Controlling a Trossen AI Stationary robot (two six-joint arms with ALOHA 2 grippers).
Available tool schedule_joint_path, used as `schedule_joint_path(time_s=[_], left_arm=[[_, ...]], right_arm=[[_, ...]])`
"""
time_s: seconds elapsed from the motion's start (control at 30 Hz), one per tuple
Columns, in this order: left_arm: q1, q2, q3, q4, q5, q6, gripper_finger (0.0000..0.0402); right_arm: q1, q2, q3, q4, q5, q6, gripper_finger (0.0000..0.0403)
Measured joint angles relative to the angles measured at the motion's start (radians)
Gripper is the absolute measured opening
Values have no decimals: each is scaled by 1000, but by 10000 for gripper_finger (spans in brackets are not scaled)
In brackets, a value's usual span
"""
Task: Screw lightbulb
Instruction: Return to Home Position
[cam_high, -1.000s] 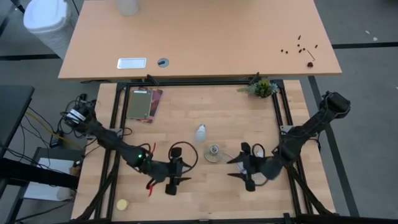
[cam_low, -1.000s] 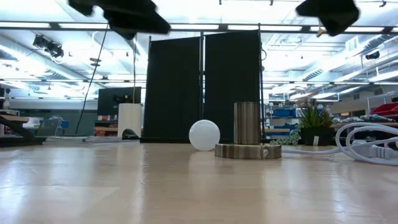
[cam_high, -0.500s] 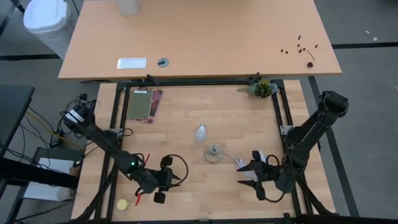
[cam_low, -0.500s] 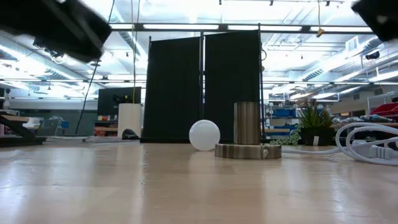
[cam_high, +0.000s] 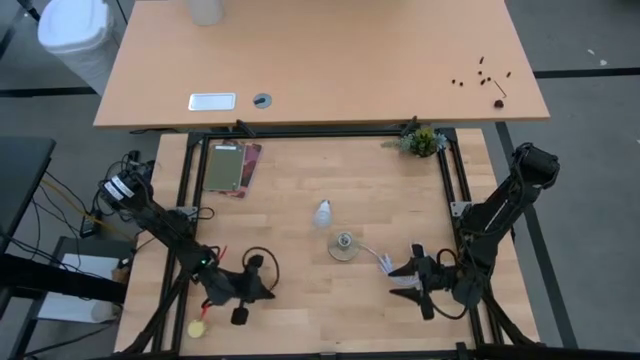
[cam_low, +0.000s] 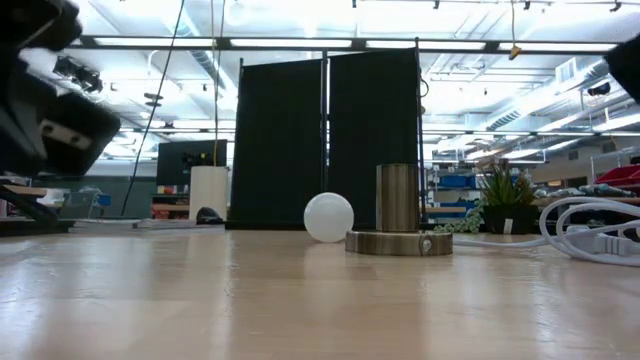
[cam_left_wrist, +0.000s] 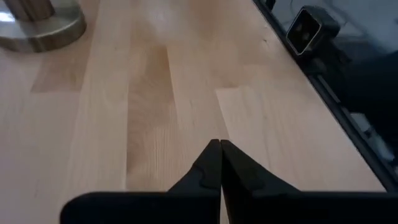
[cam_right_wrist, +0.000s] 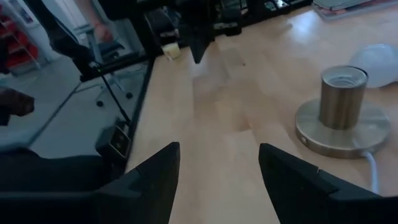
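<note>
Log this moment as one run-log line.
lightbulb: loose on table beside socket | left claw: shut, empty | right claw: open, empty

We see long ceiling strip lights (cam_low: 300, 42) over an open hall, with two black partition panels (cam_low: 325, 140) beyond the wooden bench (cam_low: 300, 300). From above, a tan desk (cam_high: 350, 70) adjoins it, and a white bin (cam_high: 72, 35) stands on the grey floor (cam_high: 590, 40).

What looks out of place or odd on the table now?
The lightbulb lies on its side on the table, apart from the lamp socket, whose threaded opening is empty. Nothing looks spilled or broken. The left gripper and right gripper hang away from both.
</note>
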Motion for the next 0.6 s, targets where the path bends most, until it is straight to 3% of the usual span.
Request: schedule_joint_path(time_s=[0.37,0.47,0.6], left_arm=[[-1,0,-252,421,-15,-53,2],[-1,0,-296,484,-18,-67,2],[-1,0,-347,532,-18,-83,1]], right_arm=[[0,0,-106,44,-8,75,225],[0,0,-125,68,-8,77,199],[-1,0,-131,68,-8,60,136]])
